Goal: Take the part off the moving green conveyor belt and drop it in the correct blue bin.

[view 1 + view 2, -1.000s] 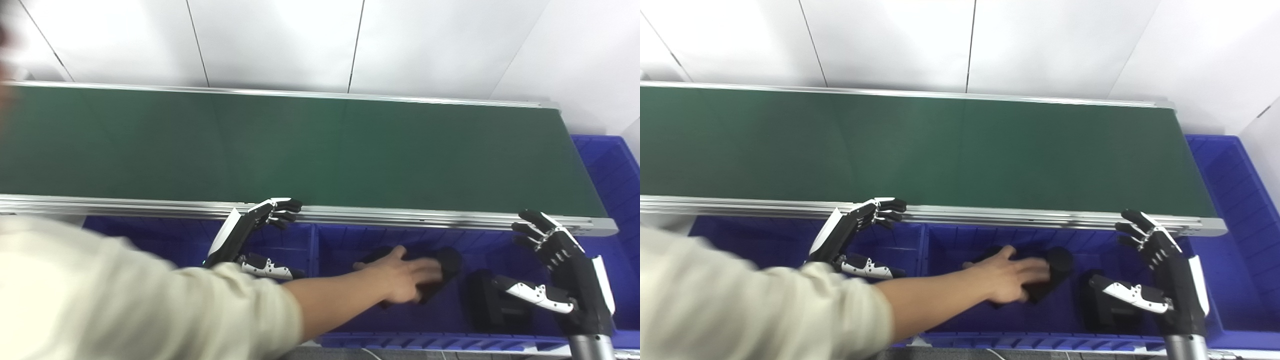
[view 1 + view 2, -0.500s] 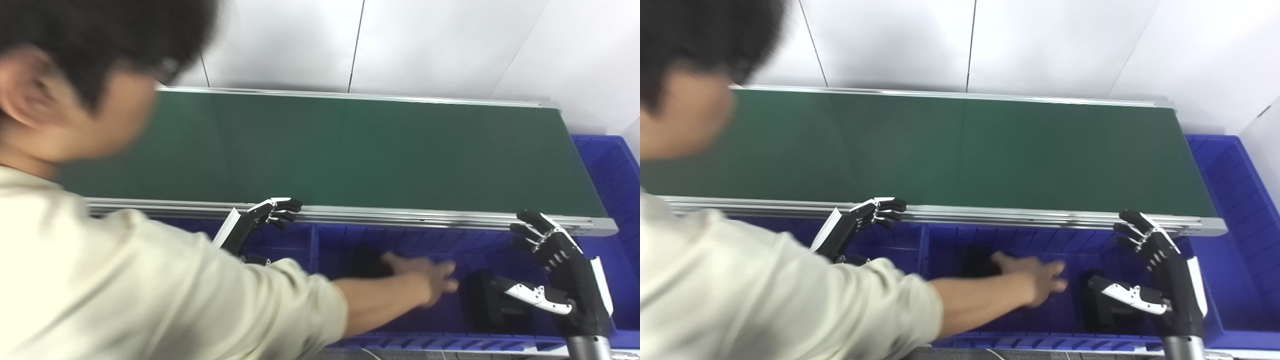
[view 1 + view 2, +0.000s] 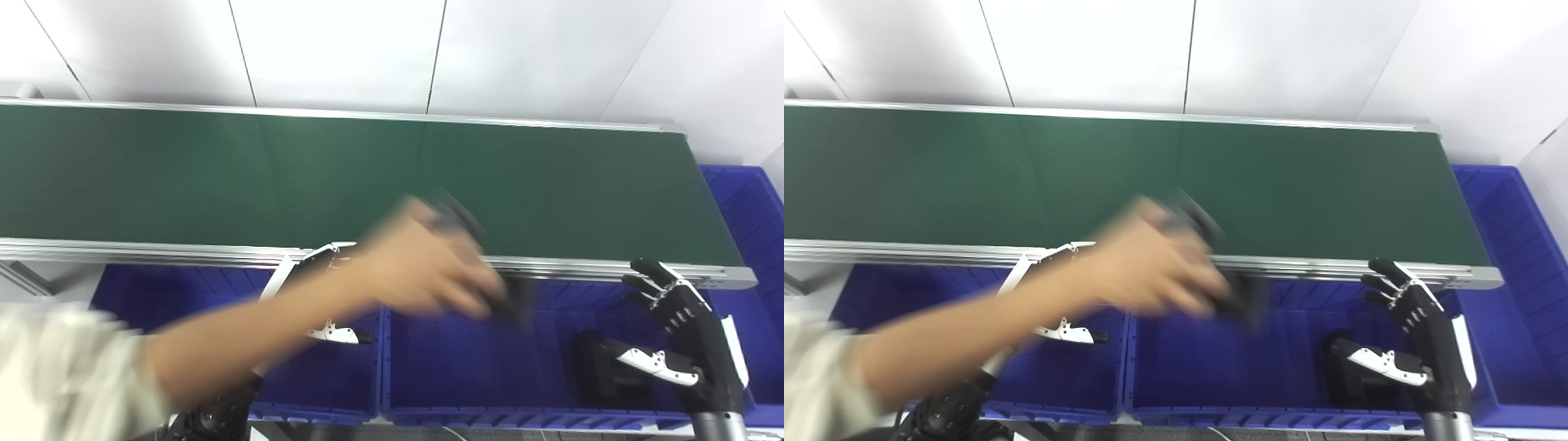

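The right robot hand [image 3: 689, 334] is partly open over the right end of the middle blue bin [image 3: 465, 367], with its fingers [image 3: 652, 282] spread apart and its thumb pointing left. It holds nothing and it has hardly moved since half a second ago. One black part [image 3: 597, 370] still sits in that bin, just left of the thumb.

The left robot hand [image 3: 1053, 291] is mostly hidden behind a person's arm [image 3: 257, 331]. Only its white back and its thumb show, over the left blue bin [image 3: 184, 294]. It is not possible to tell if it is open or shut. It seems to be where it was before.

The big change is the person. Half a second ago the person's head and shoulder filled the left side, and their hand was down inside the middle bin. Now the head is gone from view. The person's hand [image 3: 429, 266] has come up out of the bin and is blurry from moving fast. It holds something dark [image 3: 502, 294] over the near rail of the green conveyor belt [image 3: 184, 177].

Farther back, the belt is bare. Another blue bin [image 3: 1513, 245] stands at its right end.
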Available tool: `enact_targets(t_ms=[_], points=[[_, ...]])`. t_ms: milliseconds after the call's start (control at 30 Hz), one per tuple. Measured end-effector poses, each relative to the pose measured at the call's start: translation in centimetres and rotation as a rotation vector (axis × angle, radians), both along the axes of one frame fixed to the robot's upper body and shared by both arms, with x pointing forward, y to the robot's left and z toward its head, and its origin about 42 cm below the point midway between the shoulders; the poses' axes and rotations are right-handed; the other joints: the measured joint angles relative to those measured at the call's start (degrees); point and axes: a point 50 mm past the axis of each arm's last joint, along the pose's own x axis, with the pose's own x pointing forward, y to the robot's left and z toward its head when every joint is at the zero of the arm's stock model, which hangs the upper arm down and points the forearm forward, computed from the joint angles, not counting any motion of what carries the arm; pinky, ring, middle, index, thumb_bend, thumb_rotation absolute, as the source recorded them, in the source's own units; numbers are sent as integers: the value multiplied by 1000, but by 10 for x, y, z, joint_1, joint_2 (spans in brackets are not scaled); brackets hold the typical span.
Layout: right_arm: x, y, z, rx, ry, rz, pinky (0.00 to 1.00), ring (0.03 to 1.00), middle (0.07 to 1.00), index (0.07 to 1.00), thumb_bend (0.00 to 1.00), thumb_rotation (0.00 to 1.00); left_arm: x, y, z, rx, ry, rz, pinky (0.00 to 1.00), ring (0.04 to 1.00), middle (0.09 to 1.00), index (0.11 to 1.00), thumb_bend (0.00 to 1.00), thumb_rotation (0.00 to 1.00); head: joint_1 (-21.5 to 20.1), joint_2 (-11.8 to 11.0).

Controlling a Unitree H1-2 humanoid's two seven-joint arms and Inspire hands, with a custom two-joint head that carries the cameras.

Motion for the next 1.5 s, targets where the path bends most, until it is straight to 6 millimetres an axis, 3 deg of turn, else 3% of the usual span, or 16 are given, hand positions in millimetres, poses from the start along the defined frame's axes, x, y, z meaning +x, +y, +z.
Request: enact_targets(t_ms=[467,1500], points=[[-7,3,-4,-12,20,-7,699,752,802,782,804,1,-3,1,-1,2,5,0,605,694,752,752,865,0,1,-14],[-8,3,-5,-11,25,-9,693,748,798,779,806,0,-5,0,-2,1,8,-1,605,693,750,747,867,0,3,-12]])
